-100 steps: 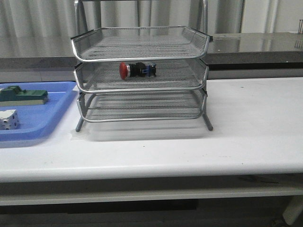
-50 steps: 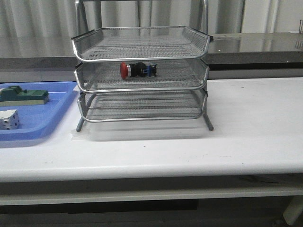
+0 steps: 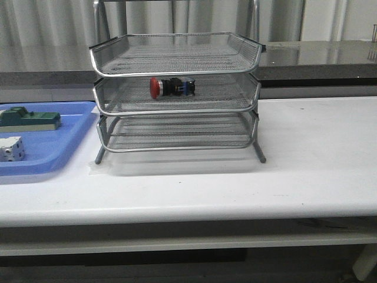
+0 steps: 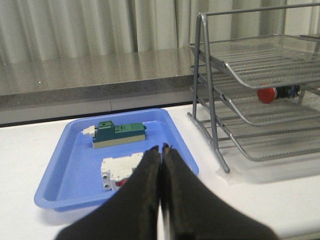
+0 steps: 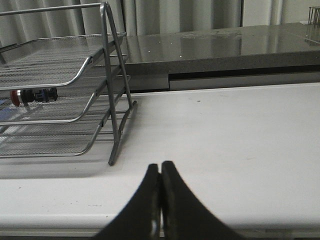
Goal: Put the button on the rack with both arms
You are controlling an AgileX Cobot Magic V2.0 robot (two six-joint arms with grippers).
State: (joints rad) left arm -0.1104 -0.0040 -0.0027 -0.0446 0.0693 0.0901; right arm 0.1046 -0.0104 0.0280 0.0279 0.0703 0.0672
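Fingers (image 4: 150, 172) of the left gripper (image 4: 161, 150) are pressed together with nothing between them, and the right gripper (image 5: 160, 167) shows the same: its two black pads meet along a thin seam, empty. Neither arm appears in the front view, so both sit back at the near edge of the white table (image 3: 318, 153), well apart from the rack (image 3: 175, 94).

Inside that rack the button (image 3: 171, 87) lies on its side on the middle tier, its long axis running across the shelf: red mushroom cap toward the robot's left, black body in the middle, blue rear block toward the right. It rests toward the left half of the tier, under the top tray.

From the left wrist view the button (image 4: 276, 93) lies ahead and off to the arm's right, past the rack's upright post; from the right wrist view the button (image 5: 34, 95) lies ahead and off to that arm's left (the cap, body and rear block peek out beneath the top tray's rim). Judged from the shelf position, the left arm looks slightly nearer, though not clearly so.

With the button already seated on the rack and both grippers clear, the placement looks done; I judge nothing more than staying clear is called for.

Beside the rack, a blue plastic tray (image 3: 65, 147) holds a green block (image 3: 29, 119) and a white dotted cube (image 3: 12, 148).
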